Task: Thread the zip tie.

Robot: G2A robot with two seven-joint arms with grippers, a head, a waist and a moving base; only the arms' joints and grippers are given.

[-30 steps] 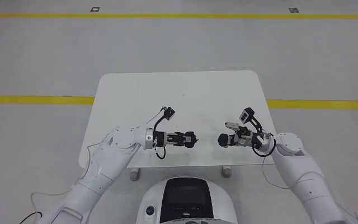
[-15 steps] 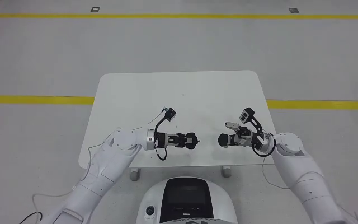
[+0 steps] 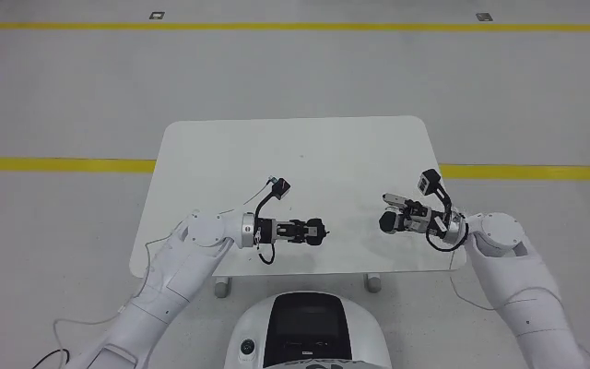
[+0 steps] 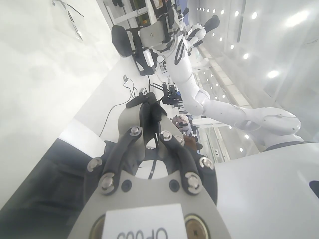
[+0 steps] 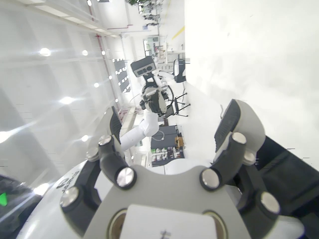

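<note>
My left gripper (image 3: pixel 319 231) hovers over the front middle of the white table (image 3: pixel 295 157), pointing right. In the left wrist view its fingers (image 4: pixel 149 108) are shut on a thin black zip tie (image 4: pixel 155 148), which trails back between the finger links. My right gripper (image 3: pixel 385 222) hangs to its right with a clear gap between them, pointing left. In the right wrist view it (image 5: pixel 174 111) stands wide open with nothing between its pads. That view also shows the left gripper (image 5: pixel 152 101) farther off, with a thin dark loop beside it.
Several thin dark strands (image 4: pixel 68 13) lie on the white surface beyond the left gripper. The table's front edge runs just below both grippers in the top view. The far half of the table is bare white surface.
The right gripper has drawn back to the right, widening the gap to the left gripper. The left arm has hardly moved.
</note>
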